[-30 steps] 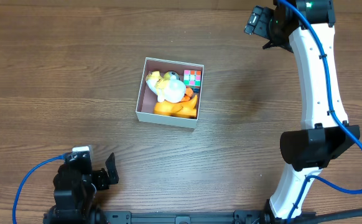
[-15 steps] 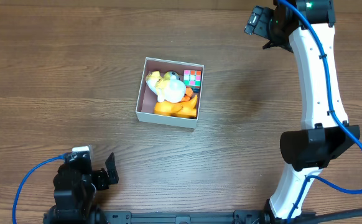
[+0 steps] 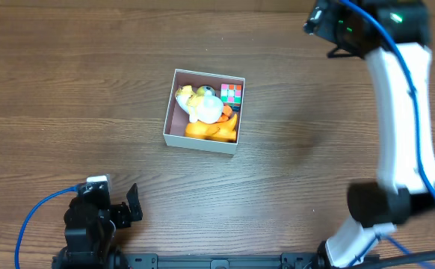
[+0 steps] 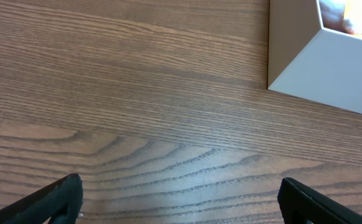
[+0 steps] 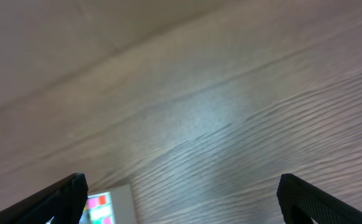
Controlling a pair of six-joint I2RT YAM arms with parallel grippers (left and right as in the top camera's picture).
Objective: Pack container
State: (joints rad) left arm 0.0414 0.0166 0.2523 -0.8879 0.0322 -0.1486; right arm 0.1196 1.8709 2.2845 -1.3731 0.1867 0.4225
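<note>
Your container (image 3: 199, 141) sat on the wooden table (image 3: 68, 90), a little left of the middle of the overhead view and in the upper half. It was a square white box with a pink inside and no lid. Its edges were turned a bit, not lined up with the frame. Inside lay a yellow and white soft toy (image 3: 199, 103), an orange toy (image 3: 214, 131) against the lower wall, and a coloured cube (image 3: 232, 93) in the upper right corner. The toys filled the right side of the box, and only a thin strip of pink showed on the left.

There was bare wood on every side of the box, so you had open room all around it.

Your left gripper (image 3: 136, 204) was at the lower left of the overhead view, well apart from the box. Its fingers were spread wide with nothing between them. In the left wrist view only bare wood lay between the two black tips, and a white corner of the box showed at the upper right. A blue cable (image 3: 38, 213) looped out to the left of that arm.

Your right gripper (image 5: 181, 190) was in the top right corner of the overhead view, near the far edge of the table and well apart from the box. That arm looked blurred there. Its fingers were also spread wide and held nothing. In the right wrist view the cube and a bit of box wall showed at the lower left.
</note>
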